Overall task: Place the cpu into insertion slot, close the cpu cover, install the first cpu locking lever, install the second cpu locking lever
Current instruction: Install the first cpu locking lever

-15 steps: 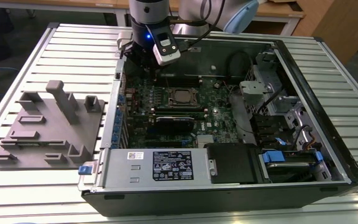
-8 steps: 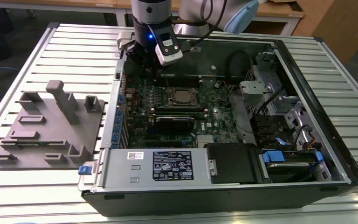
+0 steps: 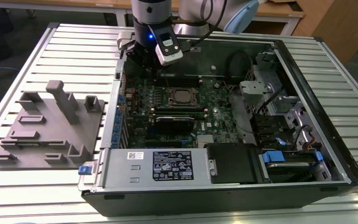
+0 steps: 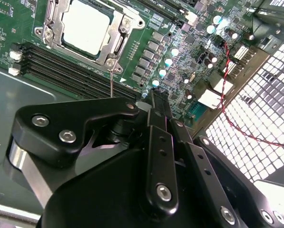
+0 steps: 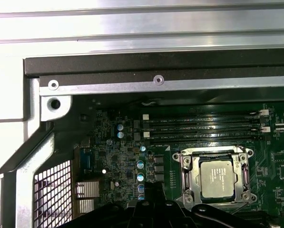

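Note:
The cpu lies flat in the insertion slot on the green board, its silver-grey top facing up. The cpu cover is a silvery frame lying down around the chip. A thin metal lever rod runs from the slot's corner towards my gripper. My gripper hovers above the board beside the slot, fingers pressed together with nothing between them. In the exterior view the gripper hangs at the case's far corner on that view's left, behind the cpu.
The open computer case lies on a slatted metal table. A grey moulded fixture sits at the exterior view's left. Long black memory slots run beside the socket. A perforated case wall and a red-black wire stand close to the gripper.

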You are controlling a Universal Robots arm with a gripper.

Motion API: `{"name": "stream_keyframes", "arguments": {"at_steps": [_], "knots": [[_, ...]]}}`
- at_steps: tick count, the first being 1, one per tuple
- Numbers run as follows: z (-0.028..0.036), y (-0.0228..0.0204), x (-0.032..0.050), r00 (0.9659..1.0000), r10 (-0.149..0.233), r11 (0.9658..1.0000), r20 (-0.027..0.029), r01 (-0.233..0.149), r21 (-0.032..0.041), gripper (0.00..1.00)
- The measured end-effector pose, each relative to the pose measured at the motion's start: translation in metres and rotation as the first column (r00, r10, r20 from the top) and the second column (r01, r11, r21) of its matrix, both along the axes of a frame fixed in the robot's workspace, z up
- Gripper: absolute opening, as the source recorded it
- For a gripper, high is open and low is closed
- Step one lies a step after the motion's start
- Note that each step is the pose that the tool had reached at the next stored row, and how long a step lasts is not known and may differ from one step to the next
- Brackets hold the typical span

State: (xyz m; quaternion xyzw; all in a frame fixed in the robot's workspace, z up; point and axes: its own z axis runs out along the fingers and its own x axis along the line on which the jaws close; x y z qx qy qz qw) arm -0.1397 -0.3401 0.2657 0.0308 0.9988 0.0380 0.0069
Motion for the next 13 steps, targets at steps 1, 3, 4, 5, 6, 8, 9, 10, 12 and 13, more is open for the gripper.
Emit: {"name": "stream_keyframes", "arguments": {"at_steps": [1,3,4,5,6,8,9,10,12,13], "knots": [[0.0,0.0,0.0,1.0,0.0,1.0,0.0,0.0,0.0,0.1],[0.0,0.0,0.0,1.0,0.0,1.0,0.0,0.0,0.0,0.1],[0.0,0.0,0.0001,1.0,0.0,1.0,0.0001,0.0,0.0011,0.1],[0.0,0.0,0.0002,1.0,0.0,1.0,0.0,0.0,0.0095,0.1],[0.0,0.0,0.0001,1.0,0.0,0.9997,-0.0001,0.0,0.0228,0.1],[0.0,0.0,0.0,1.0,0.0,0.9989,0.0,0.0,0.047,0.1],[0.0,0.0,0.0,1.0,0.0,0.9989,0.0001,0.0,0.0473,0.1],[0.0,0.0,0.0,1.0,0.0,0.9989,0.0,0.0,0.0474,0.1],[0.0,0.0,0.0,1.0,0.0,0.9989,0.0,0.0,0.0477,0.1],[0.0,0.0,0.0,1.0,0.0,0.9988,0.0,0.0,0.048,0.1]]}}
